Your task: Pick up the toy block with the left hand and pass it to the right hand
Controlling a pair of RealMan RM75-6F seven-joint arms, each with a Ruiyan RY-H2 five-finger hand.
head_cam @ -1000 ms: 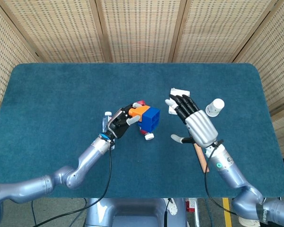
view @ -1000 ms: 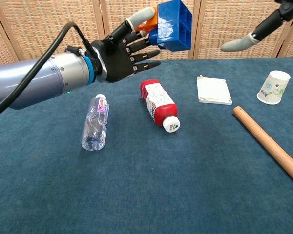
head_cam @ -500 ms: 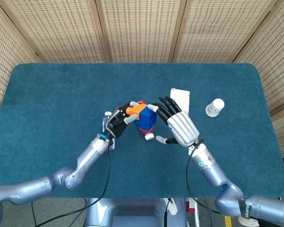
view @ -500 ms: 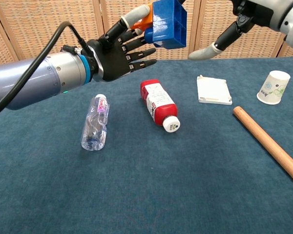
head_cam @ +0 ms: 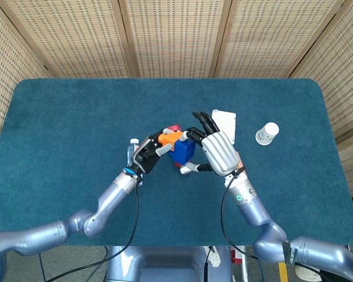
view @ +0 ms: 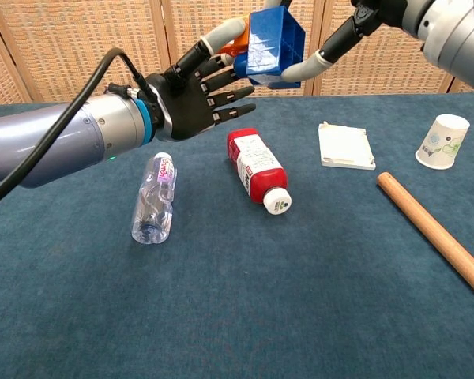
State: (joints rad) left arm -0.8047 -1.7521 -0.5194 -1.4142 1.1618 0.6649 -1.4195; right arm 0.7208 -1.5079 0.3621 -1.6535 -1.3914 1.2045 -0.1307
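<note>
The toy block (head_cam: 181, 153) is blue with an orange piece and hangs in the air above the table's middle. My left hand (head_cam: 150, 151) pinches its left end between thumb and fingers, and the chest view shows the other fingers of that left hand (view: 191, 95) spread beneath the toy block (view: 275, 43). My right hand (head_cam: 216, 151) is up against the block's right side. Its thumb (view: 300, 69) touches the block's lower right face while its index finger is bent in against the far side.
Below the hands lie a red bottle with a white cap (view: 257, 167) and a clear plastic bottle (view: 152, 201). To the right are a flat white box (view: 346, 146), a paper cup (view: 442, 142) and a wooden stick (view: 434, 233) on the blue table (head_cam: 76, 117).
My right hand has swung in from the right and now touches the block with its thumb. The left hand has kept hold of the block and tilted it slightly.
</note>
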